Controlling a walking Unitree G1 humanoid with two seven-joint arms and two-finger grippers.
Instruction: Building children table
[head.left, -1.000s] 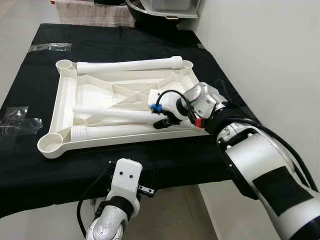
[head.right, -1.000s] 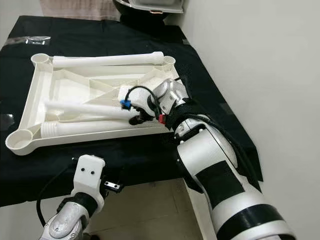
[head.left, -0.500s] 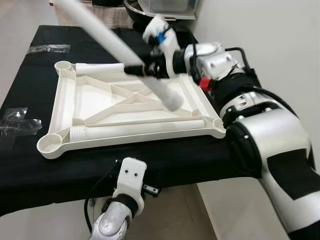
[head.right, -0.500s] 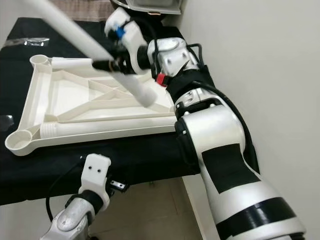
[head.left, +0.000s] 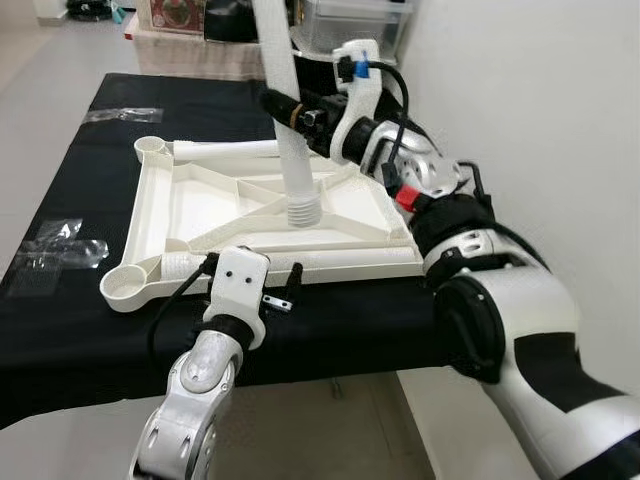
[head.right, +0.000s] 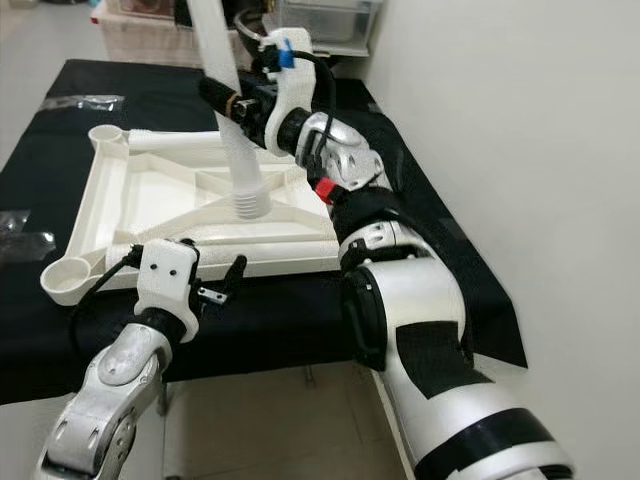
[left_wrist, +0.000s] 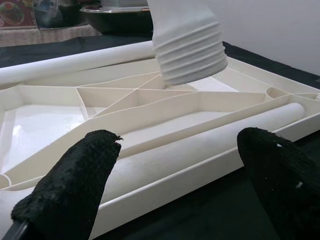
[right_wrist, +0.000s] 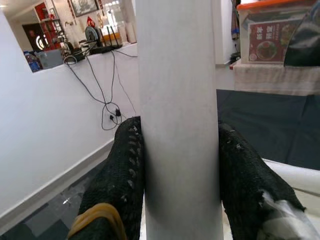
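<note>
A white plastic tabletop (head.left: 200, 200) lies upside down on the black-clothed table, with round leg sockets at its corners (head.left: 122, 288). My right gripper (head.left: 285, 108) is shut on a white table leg (head.left: 290, 130), holding it nearly upright. The leg's threaded end (head.left: 303, 212) hangs just above the ribs at the tabletop's middle right. In the right wrist view both fingers (right_wrist: 127, 175) press against the leg (right_wrist: 177, 125). A second leg (head.left: 225, 149) lies along the far rim and a third (head.left: 340, 258) along the near rim. My left gripper (head.left: 283, 295) is open at the table's front edge, facing the near leg (left_wrist: 200, 145).
The black cloth (head.left: 80, 330) hangs over the table's front. Strips of clear tape are stuck on it at the left (head.left: 60, 250) and far left (head.left: 125, 113). A white wall (head.left: 560, 100) runs close along the right side. Boxes and bins (head.left: 340, 15) stand behind the table.
The right gripper has swung the leg from a slant to nearly upright, threaded end down over the tabletop. The left arm has risen to the table's front edge. The camera has shifted.
</note>
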